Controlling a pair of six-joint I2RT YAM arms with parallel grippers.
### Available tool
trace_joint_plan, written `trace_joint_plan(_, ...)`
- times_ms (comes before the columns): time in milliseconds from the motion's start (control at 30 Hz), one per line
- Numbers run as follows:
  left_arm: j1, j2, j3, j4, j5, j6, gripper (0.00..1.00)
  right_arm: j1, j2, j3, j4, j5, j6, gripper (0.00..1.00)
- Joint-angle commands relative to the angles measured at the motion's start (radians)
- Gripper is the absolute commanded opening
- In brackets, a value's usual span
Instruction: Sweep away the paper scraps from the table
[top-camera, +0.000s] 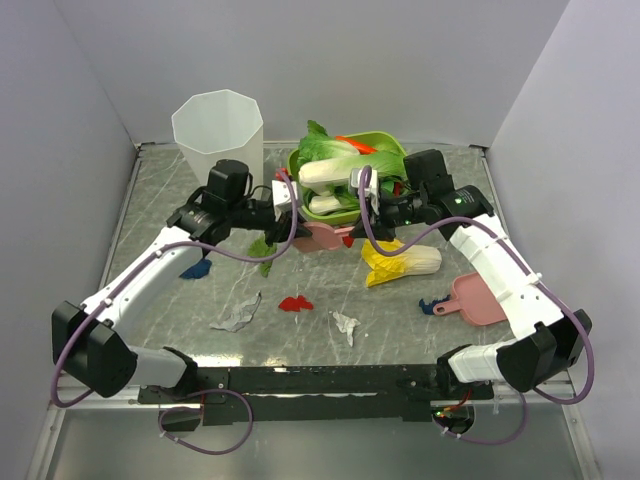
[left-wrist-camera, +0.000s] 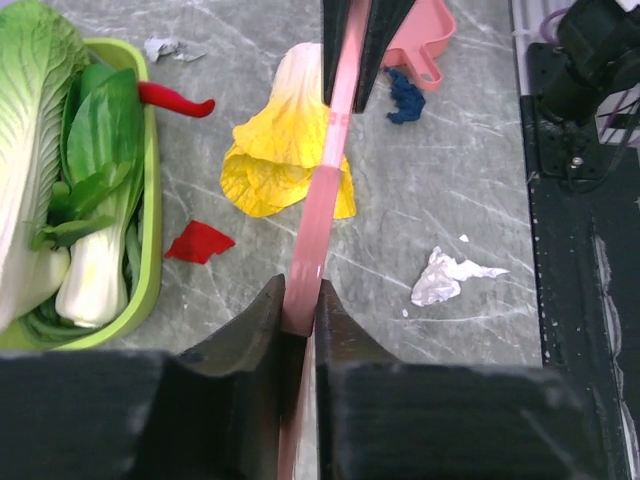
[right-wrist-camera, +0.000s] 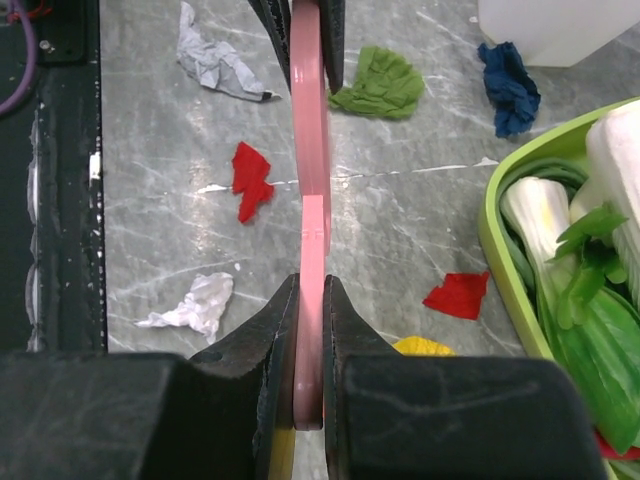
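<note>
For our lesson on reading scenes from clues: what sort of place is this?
Probably a robot test bench, not a kitchen: left arm and right arm bolted at the near edge of the table, white walls boxing it in, toy vegetables in a green tray.

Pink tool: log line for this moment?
pink tool: gripped at both ends; left fingers: shut on it; right fingers: shut on it; paper scraps: on table

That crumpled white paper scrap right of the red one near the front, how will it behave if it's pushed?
Likely light: the white paper scrap is small and thin, so a nudge should shift it. Its crumpled folds suggest it may tumble or snag rather than slide straight. The table looks smooth, offering little grip.
</note>
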Motion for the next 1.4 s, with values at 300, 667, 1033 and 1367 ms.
trace_joint_plan(300, 0.078, 0.011, 0.02, 0.137, 0.173, -0.25, 0.01, -0.112, 0.021, 0.096, 0.055, -0.226, 0.289, 0.93)
trace_joint_plan(667, 0.112, 0.076, 0.022, 0.188, 0.311, -0.318, 0.01, -0.13, 0.099, 0.124, -0.033, -0.377, 0.278, 0.82)
trace_joint_plan(1033, 0.144, 0.092, -0.059, 0.407, 0.364, -0.517, 0.01, -0.13, 0.126, 0.093, 0.158, -0.412, 0.479, 0.7)
trace_joint_plan(1367, 0.156, 0.115, -0.079, 0.502, 0.391, -0.614, 0.01, -0.103, 0.163, 0.092, 0.248, -0.397, 0.57, 0.61)
